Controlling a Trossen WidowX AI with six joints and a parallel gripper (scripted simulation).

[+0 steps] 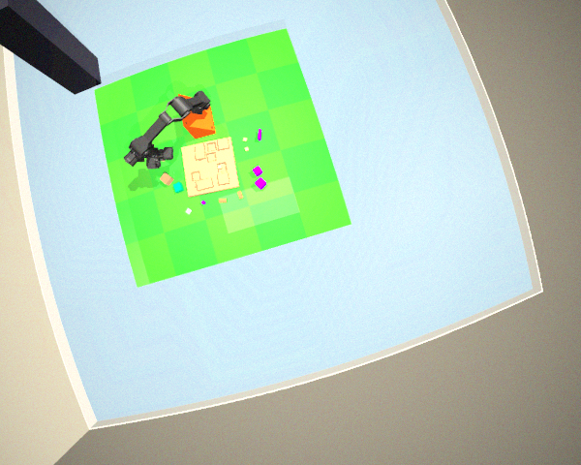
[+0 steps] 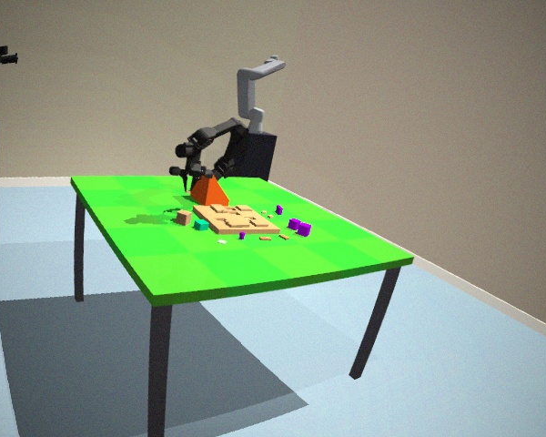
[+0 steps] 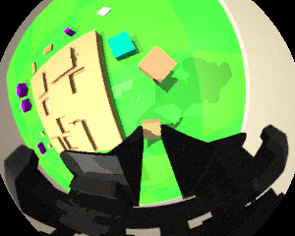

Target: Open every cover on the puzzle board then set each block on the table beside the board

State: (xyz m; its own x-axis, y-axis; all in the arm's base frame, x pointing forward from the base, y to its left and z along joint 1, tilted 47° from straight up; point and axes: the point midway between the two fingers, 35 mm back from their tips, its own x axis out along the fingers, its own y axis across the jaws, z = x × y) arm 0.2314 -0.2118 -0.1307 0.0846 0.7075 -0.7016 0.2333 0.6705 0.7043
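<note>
My gripper is shut on a small tan block and holds it over the table, off the board's side near the orange wedge. The tan puzzle board lies flat, with raised tan covers on it; which covers stand open is too small to tell. A tan cube and a teal block rest beside the board. Two purple cubes rest beyond its opposite side.
An orange wedge stands close to the board, under the arm. Around the board lie a purple slab, a small purple piece, a white piece and several small tan or orange pieces.
</note>
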